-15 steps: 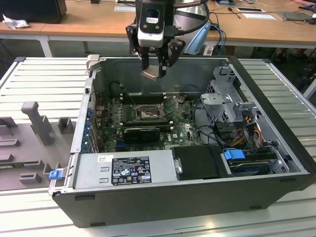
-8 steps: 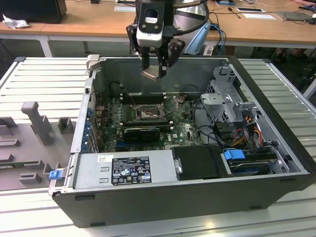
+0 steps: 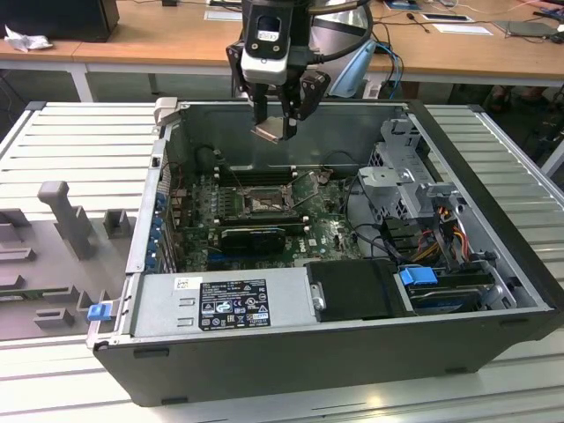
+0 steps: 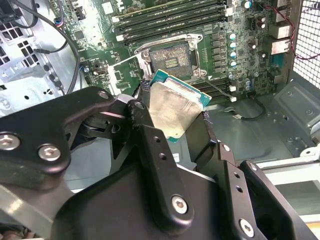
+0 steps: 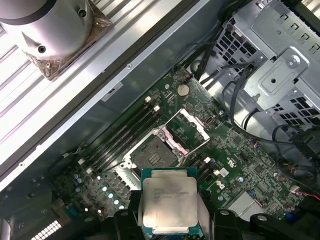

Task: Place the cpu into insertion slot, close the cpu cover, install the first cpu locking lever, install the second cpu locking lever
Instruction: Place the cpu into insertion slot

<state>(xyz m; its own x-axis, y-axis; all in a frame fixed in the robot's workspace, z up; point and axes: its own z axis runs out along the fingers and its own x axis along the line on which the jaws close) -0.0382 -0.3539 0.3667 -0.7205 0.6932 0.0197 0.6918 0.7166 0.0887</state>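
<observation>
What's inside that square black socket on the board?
The insertion slot holds nothing: its contact bed lies bare, the cpu cover raised. The cpu, clamped in the gripper, hangs above and hides part of its rim.

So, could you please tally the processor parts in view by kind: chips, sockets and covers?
cpu: 1, gripped in the claw above the board
insertion slot: 1, empty
cpu cover: 1, swung open
Total: 3

Exterior view: high, oblique, over the computer case (image 3: 352,352). Both wrist views: close behind the fingers (image 4: 155,145) (image 5: 125,222), sharing the insertion slot (image 4: 172,59) (image 5: 152,152).
</observation>
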